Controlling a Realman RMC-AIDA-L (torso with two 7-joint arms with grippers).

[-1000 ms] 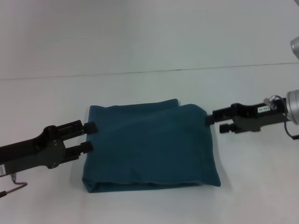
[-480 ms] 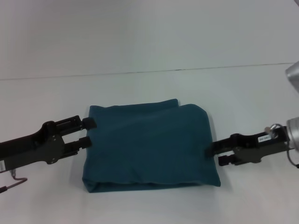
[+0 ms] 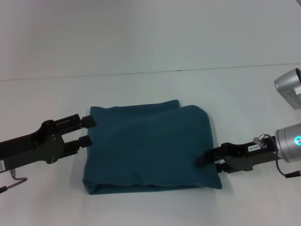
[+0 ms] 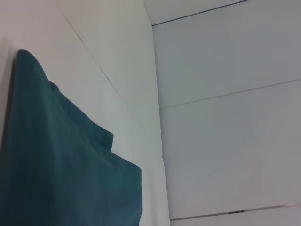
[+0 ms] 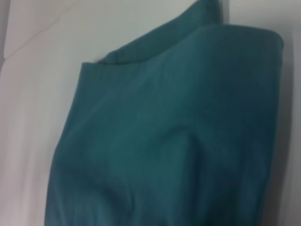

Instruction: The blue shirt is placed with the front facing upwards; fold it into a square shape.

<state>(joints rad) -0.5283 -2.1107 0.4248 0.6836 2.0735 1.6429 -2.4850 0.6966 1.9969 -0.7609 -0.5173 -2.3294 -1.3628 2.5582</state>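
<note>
The blue shirt (image 3: pixel 149 146) lies folded into a roughly square teal packet at the middle of the white table; its lettering and collar are hidden. My left gripper (image 3: pixel 87 131) is open at the packet's left edge, its upper fingertip beside the far left corner. At the right edge, near the front right corner, my right gripper (image 3: pixel 211 163) is open, with one finger reaching over the cloth. The left wrist view shows the blue shirt (image 4: pixel 56 169) edge-on, and in the right wrist view the blue shirt (image 5: pixel 164 132) fills most of the picture from close by.
The white table (image 3: pixel 150 89) stretches around the packet, and a thin dark seam line crosses it behind the shirt. A grey cable hook (image 3: pixel 14 181) hangs under my left arm at the front left.
My right gripper has moved along the shirt's right edge from the far corner toward the front corner and reached in over the cloth. The left gripper has shifted slightly back and outward.
</note>
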